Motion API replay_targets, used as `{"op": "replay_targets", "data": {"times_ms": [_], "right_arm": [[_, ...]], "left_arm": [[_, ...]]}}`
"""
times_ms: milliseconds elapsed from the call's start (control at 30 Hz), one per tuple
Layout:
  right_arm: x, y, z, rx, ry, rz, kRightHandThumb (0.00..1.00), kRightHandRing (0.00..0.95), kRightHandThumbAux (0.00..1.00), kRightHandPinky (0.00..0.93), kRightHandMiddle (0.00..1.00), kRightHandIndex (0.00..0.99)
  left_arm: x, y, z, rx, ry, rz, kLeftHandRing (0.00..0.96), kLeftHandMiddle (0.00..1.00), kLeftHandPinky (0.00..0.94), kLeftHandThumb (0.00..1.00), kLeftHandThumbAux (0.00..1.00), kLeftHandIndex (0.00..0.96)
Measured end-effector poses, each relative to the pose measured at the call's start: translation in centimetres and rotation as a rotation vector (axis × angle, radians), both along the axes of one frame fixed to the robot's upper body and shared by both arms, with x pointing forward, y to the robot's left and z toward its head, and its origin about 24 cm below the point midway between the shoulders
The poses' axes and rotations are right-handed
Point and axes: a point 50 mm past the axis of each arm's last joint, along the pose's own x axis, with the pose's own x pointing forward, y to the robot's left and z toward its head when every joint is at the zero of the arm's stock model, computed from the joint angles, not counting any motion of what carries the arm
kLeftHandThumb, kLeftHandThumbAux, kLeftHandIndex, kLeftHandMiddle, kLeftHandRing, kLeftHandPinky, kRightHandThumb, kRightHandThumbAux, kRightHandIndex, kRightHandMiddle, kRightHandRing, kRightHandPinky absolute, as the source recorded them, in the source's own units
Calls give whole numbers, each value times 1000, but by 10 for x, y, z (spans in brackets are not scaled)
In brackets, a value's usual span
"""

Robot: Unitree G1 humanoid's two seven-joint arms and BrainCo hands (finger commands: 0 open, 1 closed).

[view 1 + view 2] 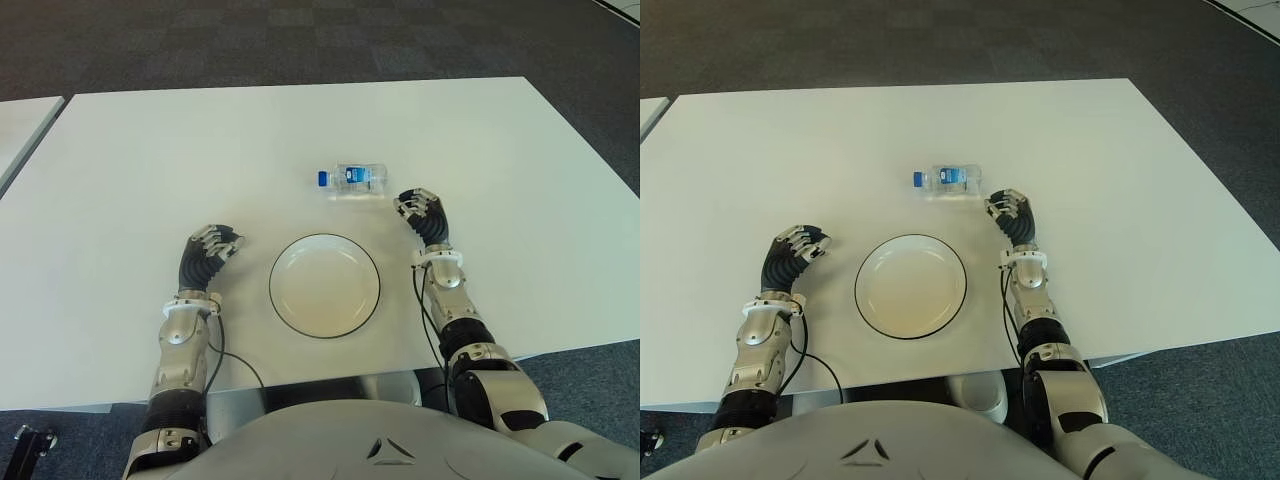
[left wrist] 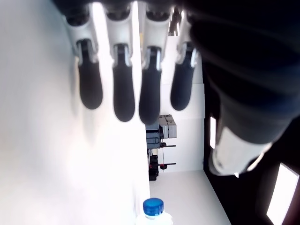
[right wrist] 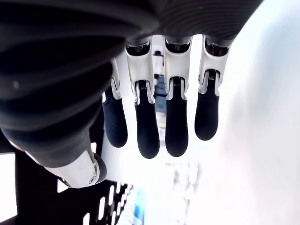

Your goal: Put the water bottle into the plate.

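One water bottle (image 1: pixel 354 179), clear with a blue cap and blue label, lying on its side on the white table (image 1: pixel 150 150), cap toward the robot's left. One plate (image 1: pixel 324 285), white with a dark rim, flat on the table nearer the robot, apart from the bottle and holding nothing. Two hands. Right hand (image 1: pixel 423 218) just beside the bottle's base end, on its right and slightly nearer the robot; fingers (image 3: pixel 148 133) extended side by side and loosely bent, enclosing nothing; contact with the bottle not discernible. Left hand (image 1: pixel 210 247) to the left of the plate, well apart from the bottle; fingers (image 2: pixel 123 96) likewise bent and relaxed, grasping nothing. Bare tabletop between bottle and plate, nothing lying across that gap. A second table edge (image 1: pixel 22 130) at far left, dark carpet (image 1: pixel 300 40) beyond. Cable (image 1: pixel 228 360) trailing from the left forearm over the near table edge.
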Motion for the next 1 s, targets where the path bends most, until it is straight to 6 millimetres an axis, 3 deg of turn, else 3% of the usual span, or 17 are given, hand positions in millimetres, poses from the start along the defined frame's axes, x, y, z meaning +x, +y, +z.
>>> {"op": "replay_targets", "data": {"times_ms": [233,367,467,667,1000], "right_arm": [[10,11,36,-203,-170,10,705,450,728,413,460,418],[15,19,43,-306,-193,36,698,344,726,308,361,409],[21,22,46,-369,-176,56,566,226,681,205,232,225],[40,24,57,-479,-167,79,550,102,568,123,89,61],[63,40,73,-657,-176,172,568,5,421,15,3,1]], "left_arm": [[1,-1,0,5,2,0,469,473,468,698,716,427],[1,-1,0,6,2,4,470,475,465,698,716,427],[1,-1,0,8,0,10,470,477,464,698,716,428],[1,-1,-1,11,2,16,468,476,463,697,716,427],[1,-1,-1,4,-4,19,461,467,463,699,716,425]]}}
